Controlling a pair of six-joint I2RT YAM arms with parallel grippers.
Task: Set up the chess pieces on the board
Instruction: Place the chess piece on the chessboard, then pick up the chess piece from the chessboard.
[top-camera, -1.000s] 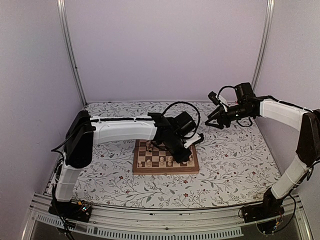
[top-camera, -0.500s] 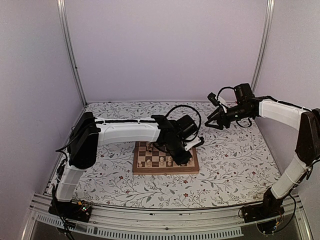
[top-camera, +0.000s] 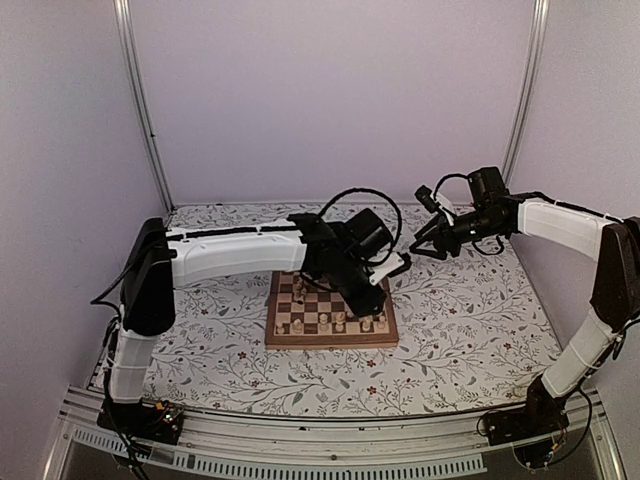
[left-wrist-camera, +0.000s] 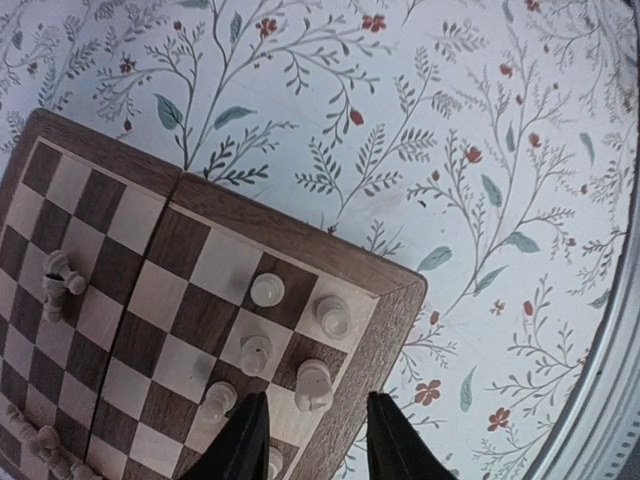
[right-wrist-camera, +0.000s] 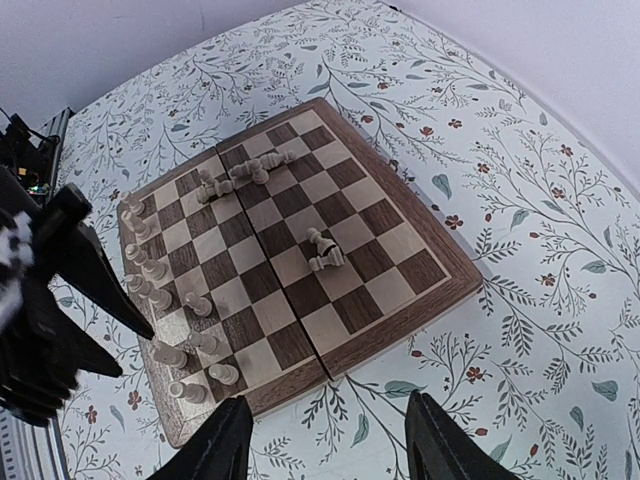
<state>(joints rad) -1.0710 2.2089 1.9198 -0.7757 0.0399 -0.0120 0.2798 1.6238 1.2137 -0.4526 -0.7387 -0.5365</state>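
Observation:
The board (top-camera: 330, 342) lies in the middle of the table. Several pale chess pieces (left-wrist-camera: 267, 290) stand in its corner squares, and one of them (left-wrist-camera: 313, 385) stands just ahead of my left gripper (left-wrist-camera: 315, 445). That gripper is open, its dark fingertips (left-wrist-camera: 243, 440) hang above the board's corner, and nothing is between them. Fallen pieces (right-wrist-camera: 325, 250) lie mid-board and others (right-wrist-camera: 245, 175) near the far side. My right gripper (right-wrist-camera: 330, 450) hovers high off the board (right-wrist-camera: 400, 340), open and empty, at the back right (top-camera: 418, 238).
A floral cover (top-camera: 460, 320) spreads over the table around the board. The left arm (top-camera: 240, 255) stretches over the board's back left. Metal posts (top-camera: 140, 100) and pale walls close in the back and sides.
My left gripper has opened and drawn slightly up and back from the board's right corner, leaving a piece standing there. The right arm has stayed still.

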